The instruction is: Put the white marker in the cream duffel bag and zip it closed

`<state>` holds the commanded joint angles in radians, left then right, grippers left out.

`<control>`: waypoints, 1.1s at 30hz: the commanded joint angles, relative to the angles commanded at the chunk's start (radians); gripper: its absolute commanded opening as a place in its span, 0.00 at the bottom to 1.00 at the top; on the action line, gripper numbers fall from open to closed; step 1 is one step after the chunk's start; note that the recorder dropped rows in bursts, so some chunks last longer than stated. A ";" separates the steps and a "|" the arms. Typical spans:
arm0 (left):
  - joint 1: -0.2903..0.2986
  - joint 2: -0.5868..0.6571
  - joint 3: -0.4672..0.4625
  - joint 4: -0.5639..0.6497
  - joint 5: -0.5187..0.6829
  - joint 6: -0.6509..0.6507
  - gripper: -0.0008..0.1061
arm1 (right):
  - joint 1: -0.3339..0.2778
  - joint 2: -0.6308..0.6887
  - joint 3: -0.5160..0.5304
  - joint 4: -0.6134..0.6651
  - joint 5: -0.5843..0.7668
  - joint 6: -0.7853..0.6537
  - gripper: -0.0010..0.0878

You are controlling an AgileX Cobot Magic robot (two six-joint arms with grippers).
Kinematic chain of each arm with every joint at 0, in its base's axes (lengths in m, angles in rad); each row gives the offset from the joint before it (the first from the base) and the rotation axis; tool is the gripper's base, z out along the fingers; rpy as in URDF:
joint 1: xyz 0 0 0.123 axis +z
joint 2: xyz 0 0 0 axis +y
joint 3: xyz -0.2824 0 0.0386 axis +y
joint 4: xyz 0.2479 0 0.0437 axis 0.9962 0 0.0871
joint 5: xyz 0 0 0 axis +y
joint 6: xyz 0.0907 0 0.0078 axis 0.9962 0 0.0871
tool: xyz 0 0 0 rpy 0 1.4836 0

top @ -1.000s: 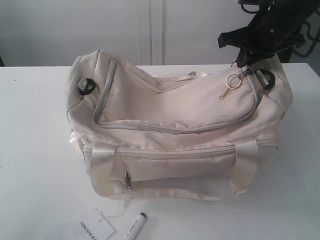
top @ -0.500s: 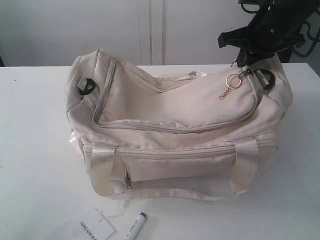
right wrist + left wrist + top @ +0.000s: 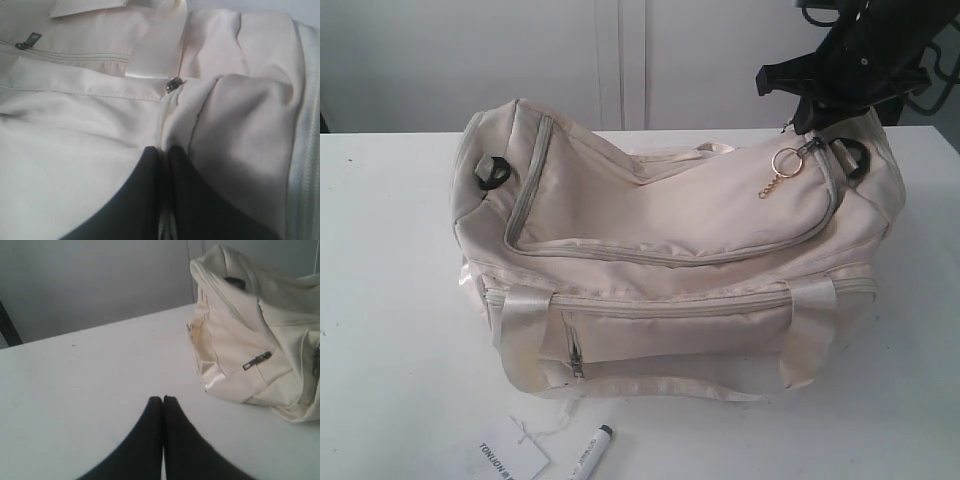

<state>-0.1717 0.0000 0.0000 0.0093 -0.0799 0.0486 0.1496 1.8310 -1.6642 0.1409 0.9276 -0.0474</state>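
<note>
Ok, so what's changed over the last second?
Nothing visibly changed. The right gripper stays shut on the cream duffel bag at its top zipper, the left gripper stays shut above the table, and the white marker still lies outside the bag.

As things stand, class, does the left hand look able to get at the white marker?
Probably yes. The marker lies in the open on the table, clear of the bag, with only a paper tag beside it. The left hand, shut, is over bare table, so it must open first.
</note>
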 joint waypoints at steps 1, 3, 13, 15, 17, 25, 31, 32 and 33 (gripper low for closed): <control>0.000 0.000 0.000 0.000 -0.012 0.000 0.01 | 0.000 0.000 0.000 0.000 0.000 0.000 0.01; 0.000 0.000 0.000 0.000 -0.041 0.000 0.01 | 0.000 0.000 0.000 0.000 0.000 0.000 0.01; 0.000 0.000 0.000 0.000 -0.109 0.000 0.01 | 0.000 0.000 0.000 0.000 -0.002 0.000 0.01; 0.000 0.000 0.000 0.000 -0.123 0.000 0.01 | 0.000 0.000 0.000 0.000 0.000 0.000 0.01; 0.000 0.000 0.000 0.000 -0.151 -0.008 0.01 | 0.000 0.000 0.000 0.000 0.009 0.000 0.01; 0.000 0.000 -0.077 0.000 -0.011 -0.056 0.01 | 0.000 0.000 0.000 0.026 0.047 0.002 0.01; 0.000 0.000 -0.187 -0.002 0.163 -0.056 0.01 | -0.002 0.000 -0.015 0.040 0.062 0.000 0.01; 0.000 0.000 -0.203 -0.009 0.190 -0.059 0.01 | -0.002 0.000 -0.025 0.040 0.064 0.000 0.01; 0.000 0.000 -0.215 -0.009 0.214 -0.070 0.01 | -0.004 0.000 -0.035 0.040 0.064 0.000 0.01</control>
<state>-0.1717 0.0000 -0.2154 0.0000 0.1338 -0.0214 0.1456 1.8310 -1.6988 0.1805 0.9919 -0.0473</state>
